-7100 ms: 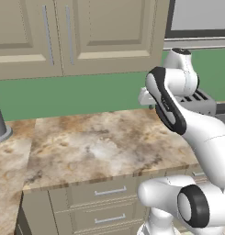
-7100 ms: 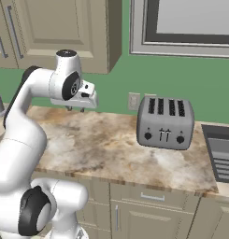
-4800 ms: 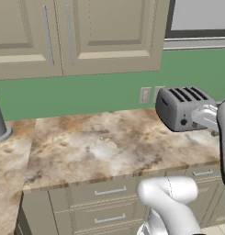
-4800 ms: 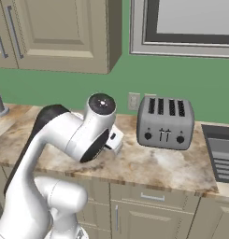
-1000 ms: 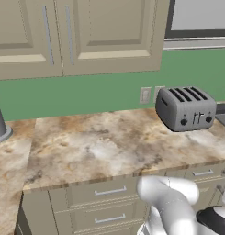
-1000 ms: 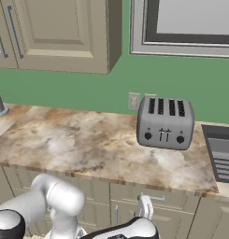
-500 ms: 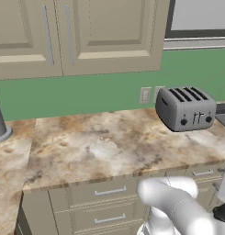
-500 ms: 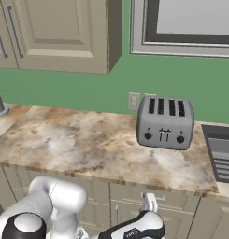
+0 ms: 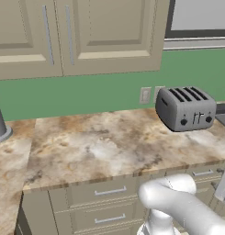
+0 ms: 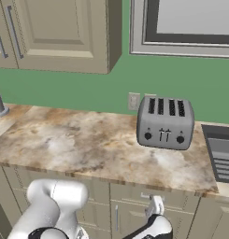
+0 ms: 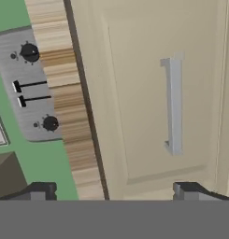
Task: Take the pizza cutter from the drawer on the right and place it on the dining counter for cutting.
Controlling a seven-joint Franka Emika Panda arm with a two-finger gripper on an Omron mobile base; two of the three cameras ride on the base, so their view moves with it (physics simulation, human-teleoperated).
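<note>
The drawer [image 11: 134, 98] faces me as a shut beige raised-panel front, and its silver bar handle [image 11: 173, 106] shows turned on end in the rolled hand view. My gripper [image 11: 115, 191] is open a short way in front of that panel, its fingertips [image 11: 39, 190] spread wide, with nothing between them. From the right base view the gripper [image 10: 156, 206] hangs just before the narrow drawer [image 10: 153, 195] under the toaster. The white hand [image 9: 223, 186] pokes in at the right edge of the left base view. The pizza cutter and the dining counter are out of view.
A silver four-slot toaster [image 10: 165, 122] stands on the marbled worktop [image 10: 78, 140] against the green backsplash. Wider beige drawers [image 9: 104, 193] sit below the worktop to the left. Wall cabinets [image 9: 86, 36] hang above. A sink edge [image 10: 221, 151] lies at the right.
The hand has edged up and a little to the right, closer to the drawer front. The jaws stay wide open. Nothing on the worktop has moved.
</note>
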